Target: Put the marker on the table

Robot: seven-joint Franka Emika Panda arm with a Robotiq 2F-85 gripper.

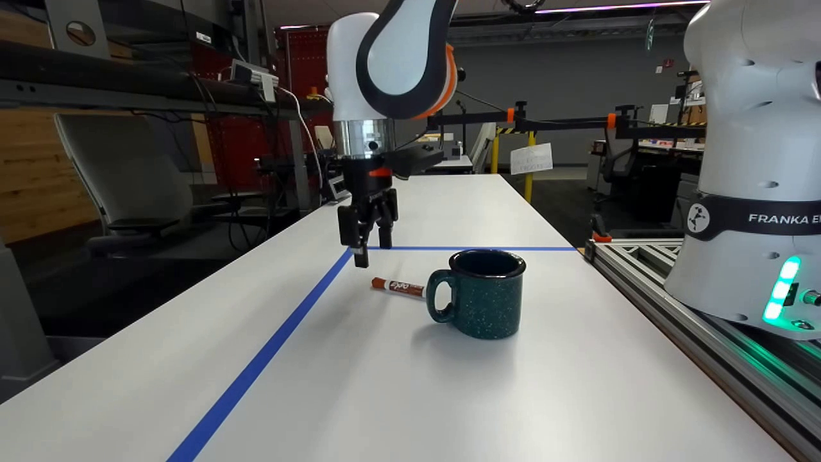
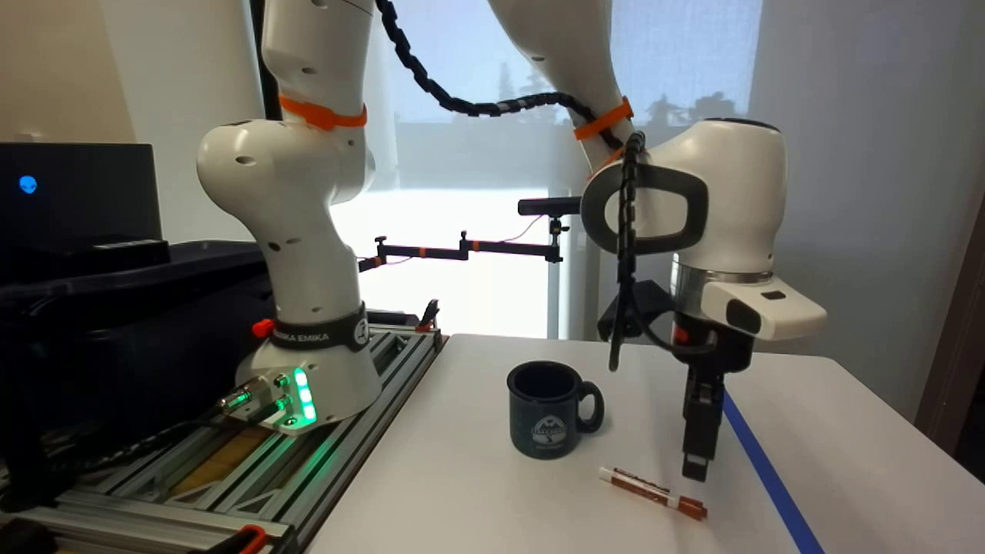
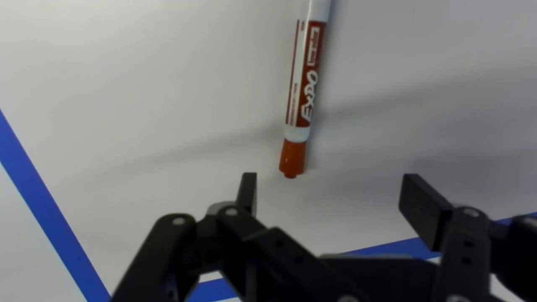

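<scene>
Wrist view: gripper [image 3: 328, 188] empty, jaws spread wide.
Marker [image 3: 305, 79]: lies flat on the table [image 3: 126, 84], near the mug [image 2: 543, 415].
Table: placement looks already done.
Gripper: next move probably calls for rising clear without nudging the marker.

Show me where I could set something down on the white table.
In an exterior view, the white table is bare nearer the camera than the mug, between the long blue tape and the grey rail; another patch shows beyond the crosswise tape. It's crowded around the mug and marker, with the gripper hanging nearby.
</scene>
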